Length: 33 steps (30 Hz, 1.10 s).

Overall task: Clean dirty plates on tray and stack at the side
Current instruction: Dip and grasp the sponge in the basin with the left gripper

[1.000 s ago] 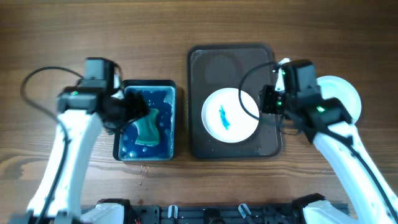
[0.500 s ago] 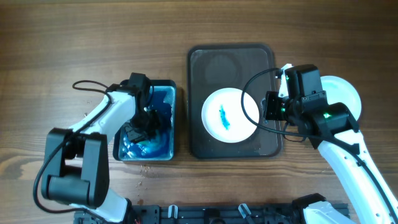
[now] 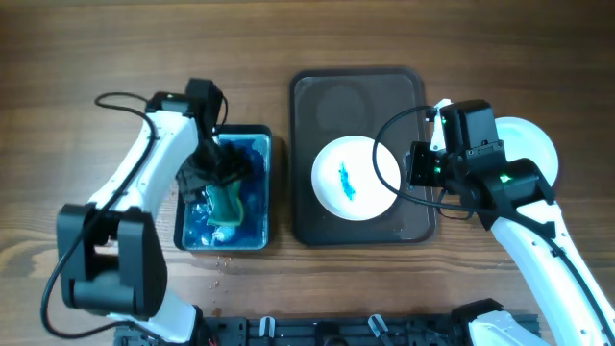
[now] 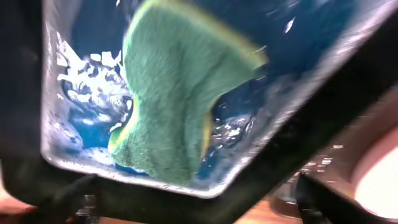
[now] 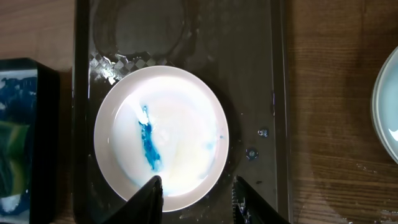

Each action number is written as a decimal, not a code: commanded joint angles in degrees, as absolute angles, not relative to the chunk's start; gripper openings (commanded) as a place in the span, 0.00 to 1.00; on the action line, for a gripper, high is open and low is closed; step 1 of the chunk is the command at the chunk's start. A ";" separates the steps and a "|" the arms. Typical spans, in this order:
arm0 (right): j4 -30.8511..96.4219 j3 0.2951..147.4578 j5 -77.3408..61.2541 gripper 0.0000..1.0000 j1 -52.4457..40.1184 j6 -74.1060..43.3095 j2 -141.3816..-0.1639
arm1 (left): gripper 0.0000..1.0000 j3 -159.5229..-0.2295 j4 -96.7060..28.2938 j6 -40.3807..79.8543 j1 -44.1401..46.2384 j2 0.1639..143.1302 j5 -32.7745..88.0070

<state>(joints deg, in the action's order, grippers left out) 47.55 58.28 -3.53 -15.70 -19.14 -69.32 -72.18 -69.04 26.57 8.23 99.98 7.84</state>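
1. Plate (image 3: 354,180), white with a blue smear (image 3: 346,181), lies flat on the tray (image 3: 317,91), in the half nearer the robot.
2. The right gripper (image 5: 198,198) hangs over the tray's right side, its fingers spread apart above the plate's rim.
3. Just left of the tray stands a tub (image 3: 231,128) of blue soapy water with a green sponge (image 4: 174,93) in it.
4. The left gripper (image 3: 213,171) is down in the tub at the sponge; it is wide open and does not pinch the sponge.
5. Another plate (image 3: 533,144) lies right of the tray.
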 commanded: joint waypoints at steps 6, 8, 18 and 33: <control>47.51 58.76 -2.52 0.37 -15.68 -18.06 -69.54 | 0.71 -67.99 -61.10 25.06 8.03 100.73 -0.93; 47.57 58.76 -2.52 0.37 -15.68 -18.15 -69.54 | 0.63 -63.90 -56.21 25.06 8.03 101.32 -0.89; 48.10 58.76 -2.55 0.37 -15.68 -18.20 -69.54 | 0.04 -58.87 -47.27 25.04 7.86 101.80 -0.49; 48.95 58.76 -0.30 0.38 -15.66 -18.28 -69.54 | 0.62 -77.23 -71.50 24.82 8.10 101.03 0.99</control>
<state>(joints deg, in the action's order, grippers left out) 48.88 58.28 -3.14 -15.70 -19.14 -69.32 -78.13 -69.91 24.73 8.19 101.19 0.49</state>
